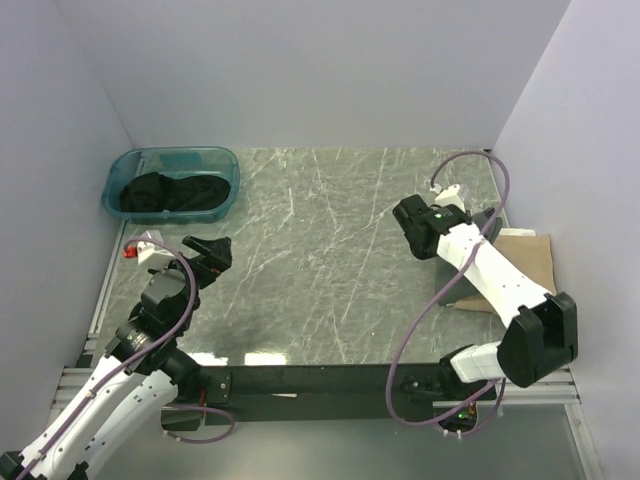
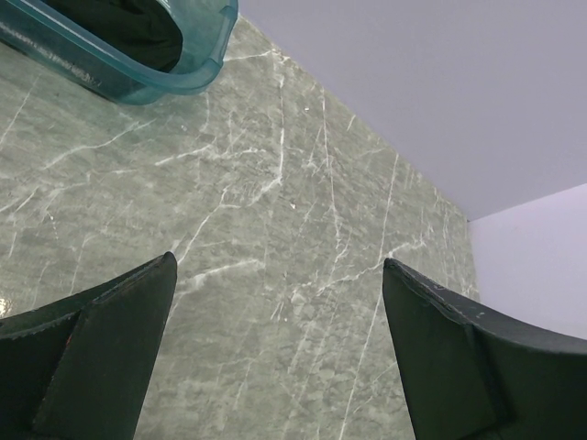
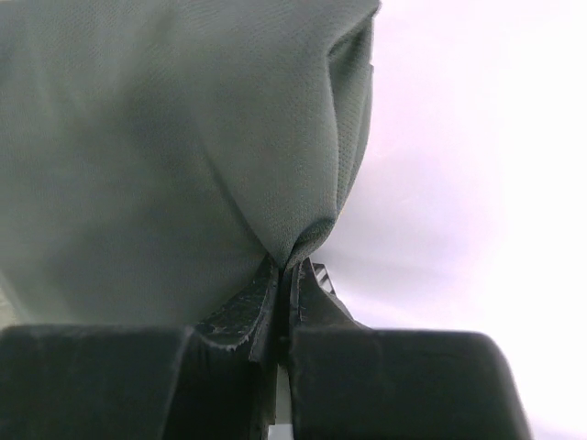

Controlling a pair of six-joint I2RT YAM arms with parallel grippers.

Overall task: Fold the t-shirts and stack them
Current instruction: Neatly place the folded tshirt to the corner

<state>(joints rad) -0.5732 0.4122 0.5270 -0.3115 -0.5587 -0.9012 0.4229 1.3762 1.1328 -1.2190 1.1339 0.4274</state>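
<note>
A: What is the right hand (image 3: pixel 284 275) doing?
B: It is pinched tight on a fold of the grey-olive t-shirt (image 3: pixel 165 137), which fans out beyond its fingertips. The elbow is bent and the forearm reaches away from the base. A tan t-shirt (image 1: pixel 528 262) lies behind the hand, under the forearm.
A: And the left hand (image 2: pixel 278 268)?
B: It is spread wide, holding nothing, high over the worktop (image 2: pixel 275 183). Black t-shirts (image 1: pixel 165 195) sit in the teal tub (image 1: pixel 185 153) ahead of it, to its left.

Grey-green marbled table (image 1: pixel 320 270), teal tub (image 1: pixel 112 188) at its far-left corner — tan t-shirt (image 1: pixel 530 258) at right edge
</note>
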